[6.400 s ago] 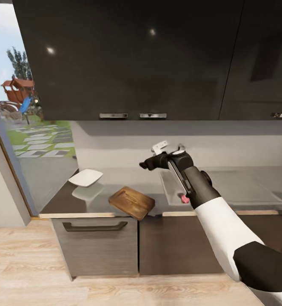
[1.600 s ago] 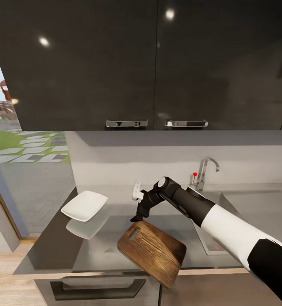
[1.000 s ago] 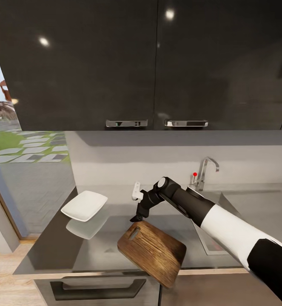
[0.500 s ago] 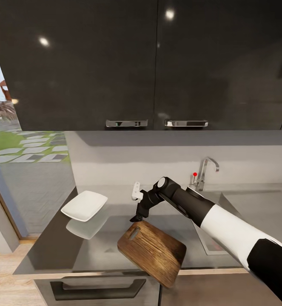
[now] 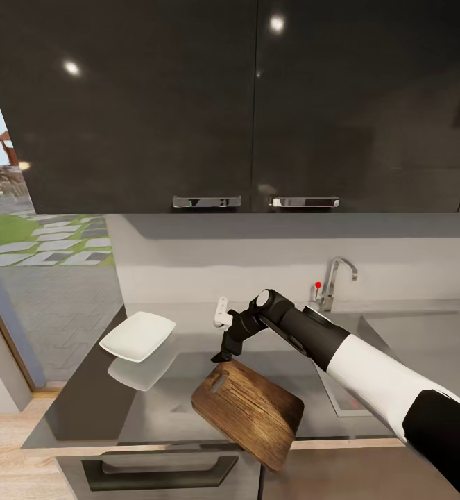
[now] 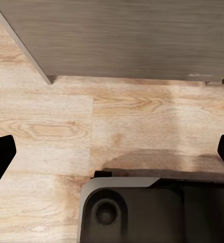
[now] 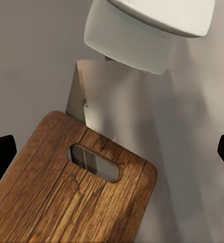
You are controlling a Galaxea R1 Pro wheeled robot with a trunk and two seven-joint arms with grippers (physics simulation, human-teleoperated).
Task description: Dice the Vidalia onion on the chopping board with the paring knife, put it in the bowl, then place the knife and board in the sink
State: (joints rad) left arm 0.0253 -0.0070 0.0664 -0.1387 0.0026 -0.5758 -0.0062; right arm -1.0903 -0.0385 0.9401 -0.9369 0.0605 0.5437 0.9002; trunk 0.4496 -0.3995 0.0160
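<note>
Countertop (image 5: 153, 406): chopping board (image 5: 249, 412) just below right claw (image 5: 221, 345), claw spread wide, empty.

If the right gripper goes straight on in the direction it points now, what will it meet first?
Most likely the chopping board: the right gripper points down at its slotted end, and the right wrist view looks along open fingers onto the handle slot. Depth is unclear; slightly further out it would meet the countertop instead.

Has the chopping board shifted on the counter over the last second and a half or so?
No. The chopping board keeps its place against the drawer handle below and the bowl, one corner overhanging the counter edge.
</note>
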